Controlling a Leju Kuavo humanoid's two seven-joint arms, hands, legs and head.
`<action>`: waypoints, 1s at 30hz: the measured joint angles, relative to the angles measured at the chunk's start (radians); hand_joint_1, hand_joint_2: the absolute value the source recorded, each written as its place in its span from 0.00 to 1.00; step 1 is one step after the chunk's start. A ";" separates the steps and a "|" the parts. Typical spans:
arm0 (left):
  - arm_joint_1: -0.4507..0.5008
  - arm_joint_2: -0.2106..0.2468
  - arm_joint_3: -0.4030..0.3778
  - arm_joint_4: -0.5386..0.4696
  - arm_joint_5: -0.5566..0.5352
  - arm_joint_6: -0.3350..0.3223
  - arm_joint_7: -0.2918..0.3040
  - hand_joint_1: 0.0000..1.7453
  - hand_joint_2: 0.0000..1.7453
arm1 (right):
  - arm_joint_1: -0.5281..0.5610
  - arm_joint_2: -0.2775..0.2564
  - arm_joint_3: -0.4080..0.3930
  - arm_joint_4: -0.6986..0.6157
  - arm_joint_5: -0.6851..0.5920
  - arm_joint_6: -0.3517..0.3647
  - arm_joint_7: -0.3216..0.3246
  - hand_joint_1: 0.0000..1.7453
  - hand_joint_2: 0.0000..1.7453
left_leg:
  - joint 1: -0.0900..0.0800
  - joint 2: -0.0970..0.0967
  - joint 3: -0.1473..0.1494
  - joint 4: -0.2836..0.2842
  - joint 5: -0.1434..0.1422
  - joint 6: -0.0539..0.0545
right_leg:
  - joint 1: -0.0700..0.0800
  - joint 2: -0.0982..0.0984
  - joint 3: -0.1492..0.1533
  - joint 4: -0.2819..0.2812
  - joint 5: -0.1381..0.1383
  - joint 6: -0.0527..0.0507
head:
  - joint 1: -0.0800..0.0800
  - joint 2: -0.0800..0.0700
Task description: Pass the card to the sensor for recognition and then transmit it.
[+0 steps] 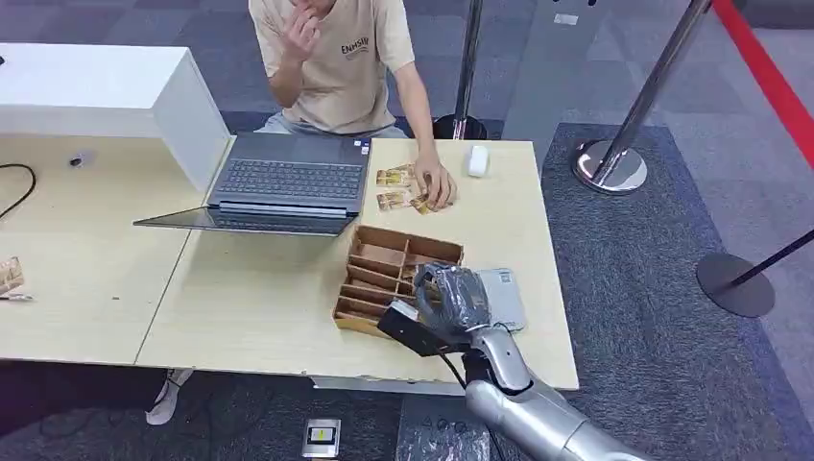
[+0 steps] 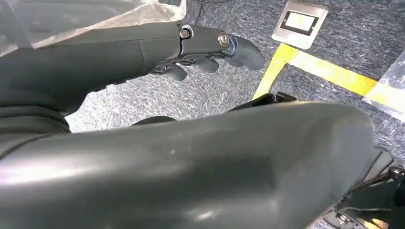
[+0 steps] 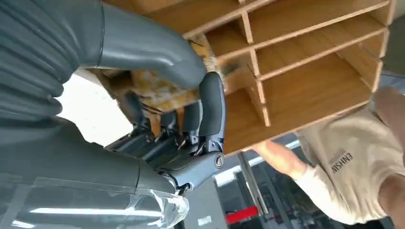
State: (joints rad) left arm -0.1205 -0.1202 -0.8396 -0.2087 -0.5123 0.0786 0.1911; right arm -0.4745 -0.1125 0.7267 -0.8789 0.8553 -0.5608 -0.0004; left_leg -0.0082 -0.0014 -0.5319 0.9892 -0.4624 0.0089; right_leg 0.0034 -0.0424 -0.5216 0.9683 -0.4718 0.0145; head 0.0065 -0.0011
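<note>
Wooden organizer point(image 1: 384, 274) with slotted compartments sits near the table's point(image 1: 250, 307) front edge, and the right hand point(image 1: 451, 296) is at its near right corner; in the right wrist view the thumb point(image 3: 148, 52) and dark fingers point(image 3: 211, 107) pinch a yellow-brown patterned card point(image 3: 157, 90) just at the mouth of the tray's slots; the card lies flat between thumb and fingers, its long axis roughly along the divider it touches, though which end leads I cannot tell. Beyond the fingers the compartments run open and bare toward the far wall of the tray; beside the hand, on the side away from the tray, a grey flat sensor point(image 1: 504, 296) lies close to the table's right edge. Farther past the fingertips a person's hand point(image 1: 437, 182) rests on several loose cards point(image 1: 398, 187), next to an open laptop point(image 1: 288, 178). The left hand point(image 2: 205, 52) hangs over grey carpet point(image 2: 210, 95), fingers loosely curled with nothing in them.
</note>
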 joint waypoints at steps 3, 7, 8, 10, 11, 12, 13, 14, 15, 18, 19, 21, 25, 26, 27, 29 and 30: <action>0.000 0.000 0.000 0.000 -0.001 -0.002 0.000 0.00 0.00 | -0.003 0.000 0.001 0.001 0.000 0.006 0.001 1.00 1.00 | 0.000 0.000 0.000 0.000 0.000 0.000 | 0.000 0.000 0.000 0.000 0.000 0.000 | 0.000 0.000; 0.000 0.000 0.000 0.000 -0.005 -0.003 -0.002 0.00 0.00 | -0.004 0.000 0.003 0.000 0.000 0.019 0.002 1.00 1.00 | 0.000 0.000 0.000 0.000 0.000 0.000 | 0.000 0.000 0.000 0.000 0.000 0.000 | 0.000 0.000; 0.000 0.000 0.000 0.000 -0.006 -0.003 -0.003 0.00 0.00 | -0.004 -0.001 0.003 0.000 0.000 0.019 0.002 1.00 1.00 | 0.000 0.000 0.000 0.000 0.000 0.000 | 0.000 0.000 0.000 0.000 0.000 0.000 | 0.000 0.000; 0.000 0.000 0.000 0.000 -0.007 -0.003 -0.003 0.00 0.00 | -0.004 -0.002 0.003 0.000 0.000 0.019 0.003 1.00 1.00 | 0.000 0.000 0.000 0.000 0.000 0.000 | 0.000 0.000 0.000 0.000 0.000 0.000 | 0.000 0.000; 0.000 0.000 0.000 0.000 -0.008 -0.003 -0.003 0.00 0.00 | -0.004 -0.002 0.003 0.000 0.000 0.019 0.003 1.00 1.00 | 0.000 0.000 0.000 0.000 0.000 0.000 | 0.000 0.000 0.000 0.000 0.000 0.000 | 0.000 0.000; 0.000 0.000 0.000 0.000 -0.008 -0.005 -0.003 0.00 0.00 | -0.004 -0.002 0.004 0.000 0.000 0.018 0.003 1.00 1.00 | 0.000 0.000 0.000 0.000 0.000 0.000 | 0.000 0.000 0.000 0.000 0.000 0.000 | 0.000 0.000; 0.000 0.000 0.000 0.000 -0.008 -0.005 -0.003 0.00 0.00 | -0.004 -0.002 0.004 0.000 0.000 0.015 0.003 1.00 1.00 | 0.000 0.000 0.000 0.000 0.000 0.000 | 0.000 0.000 0.000 0.000 0.000 0.000 | 0.000 0.000; 0.000 0.000 0.000 0.000 -0.008 -0.005 -0.003 0.00 0.00 | -0.004 -0.002 0.004 0.000 0.000 0.010 0.002 1.00 1.00 | 0.000 0.000 0.000 0.000 0.000 0.000 | 0.000 0.000 0.000 0.000 0.000 0.000 | 0.000 0.000; 0.000 0.000 0.000 0.000 -0.008 -0.005 -0.003 0.00 0.00 | -0.004 -0.002 0.004 0.000 0.000 0.005 -0.001 1.00 1.00 | 0.000 0.000 0.000 0.000 0.000 0.000 | 0.000 0.000 0.000 0.000 0.000 0.000 | 0.000 0.000; 0.000 0.000 0.000 0.000 -0.010 -0.006 -0.003 0.00 0.00 | -0.004 -0.002 0.004 -0.005 0.003 -0.009 -0.006 1.00 1.00 | 0.000 0.000 0.000 0.000 0.000 0.000 | 0.000 0.000 0.000 0.000 0.000 0.000 | 0.000 0.000; 0.000 0.000 0.000 0.000 -0.010 -0.006 -0.003 0.00 0.00 | -0.004 -0.003 0.004 -0.009 0.003 -0.011 -0.006 1.00 1.00 | 0.000 0.000 0.000 0.000 0.000 0.000 | 0.000 0.000 0.000 0.000 0.000 0.000 | 0.000 0.000; 0.000 0.000 0.000 0.000 -0.011 -0.007 -0.003 0.00 0.00 | -0.006 -0.005 0.004 -0.019 0.007 -0.014 -0.006 1.00 1.00 | 0.000 0.000 0.000 0.000 0.000 0.000 | 0.000 0.000 0.000 0.000 0.000 0.000 | 0.000 0.000; -0.001 0.000 0.000 0.000 -0.014 -0.010 -0.003 0.00 0.00 | -0.023 -0.014 0.003 -0.046 0.028 -0.017 -0.003 1.00 1.00 | 0.000 0.000 0.000 0.000 0.000 0.000 | 0.000 0.000 0.000 0.000 0.000 0.000 | 0.000 0.000; 0.000 0.000 0.000 0.000 -0.016 -0.011 -0.003 0.00 0.00 | -0.029 -0.016 0.003 -0.053 0.035 -0.017 -0.003 1.00 1.00 | 0.000 0.000 0.000 0.000 0.000 0.000 | 0.000 0.000 0.000 0.000 0.000 0.000 | 0.000 0.000; 0.000 0.000 0.000 0.000 -0.018 -0.013 -0.003 0.00 0.00 | -0.037 -0.018 0.003 -0.060 0.044 -0.017 0.000 1.00 1.00 | 0.000 0.000 0.000 0.000 0.000 0.000 | 0.000 0.000 0.000 0.000 0.000 0.000 | 0.000 0.000; -0.001 0.000 0.000 0.000 -0.024 -0.016 -0.003 0.00 0.00 | -0.058 -0.023 0.003 -0.075 0.058 -0.014 0.003 1.00 1.00 | 0.000 0.000 0.000 0.000 0.000 0.000 | 0.000 0.000 0.000 0.000 0.000 0.000 | 0.000 0.000; -0.001 0.000 0.000 0.000 -0.026 -0.018 -0.003 0.00 0.00 | -0.072 -0.026 0.003 -0.082 0.061 -0.010 0.003 1.00 1.00 | 0.000 0.000 0.000 0.000 0.000 0.000 | 0.000 0.000 0.000 0.000 0.000 0.000 | 0.000 0.000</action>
State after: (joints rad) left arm -0.1215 -0.1198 -0.8396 -0.2087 -0.5379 0.0603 0.1877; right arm -0.5463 -0.1381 0.7294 -0.9606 0.9167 -0.5703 0.0023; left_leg -0.0083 -0.0010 -0.5317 0.9893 -0.4624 0.0089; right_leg 0.0033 -0.0422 -0.5216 0.9684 -0.4718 0.0145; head 0.0065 -0.0011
